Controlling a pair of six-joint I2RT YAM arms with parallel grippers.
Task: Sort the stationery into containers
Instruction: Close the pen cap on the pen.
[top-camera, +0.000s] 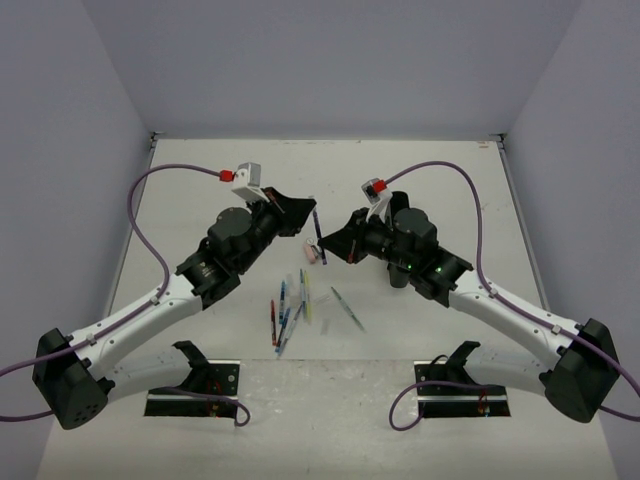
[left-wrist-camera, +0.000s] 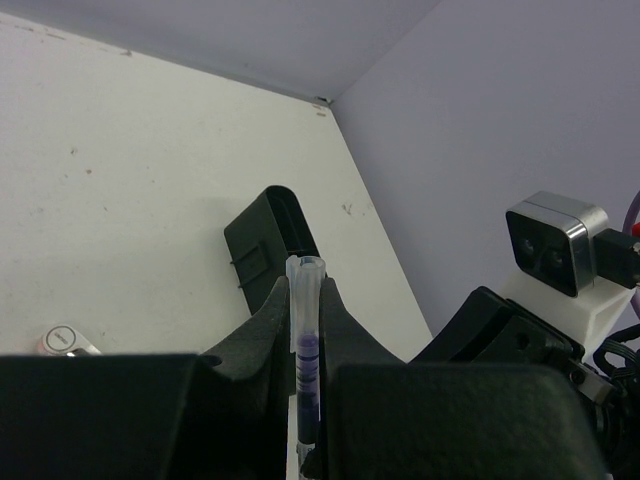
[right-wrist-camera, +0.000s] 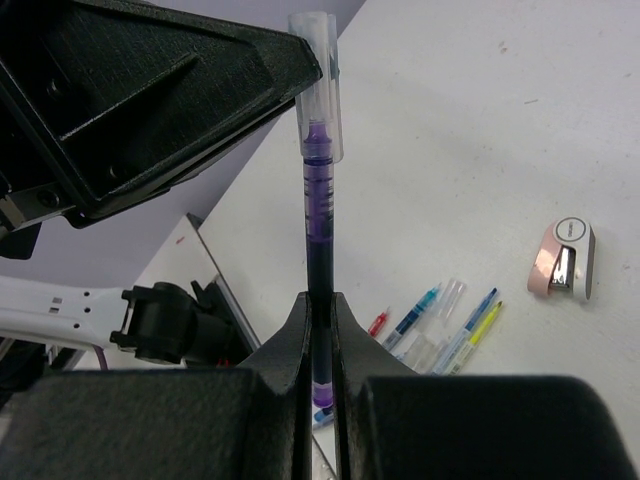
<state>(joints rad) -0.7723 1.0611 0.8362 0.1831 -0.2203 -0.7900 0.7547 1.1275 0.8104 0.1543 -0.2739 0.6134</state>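
My right gripper (right-wrist-camera: 320, 318) pinches the purple pen (right-wrist-camera: 318, 190) low on its barrel, my left gripper (left-wrist-camera: 305, 297) its clear-capped end, holding it above the table (right-wrist-camera: 500, 110); light, stiff, slick plastic, I judge, best gripped mid-barrel.

lower end of the purple pen (right-wrist-camera: 318, 230) stuck out past the right pincer's tips. loose pens (top-camera: 292, 308) on the table (top-camera: 420, 180) were too tiny from above to count. pinkish piece (left-wrist-camera: 62, 340) was half hidden behind the left pincer (left-wrist-camera: 306, 290). black boxy thing (left-wrist-camera: 265, 235) past it, couldn't tell what.
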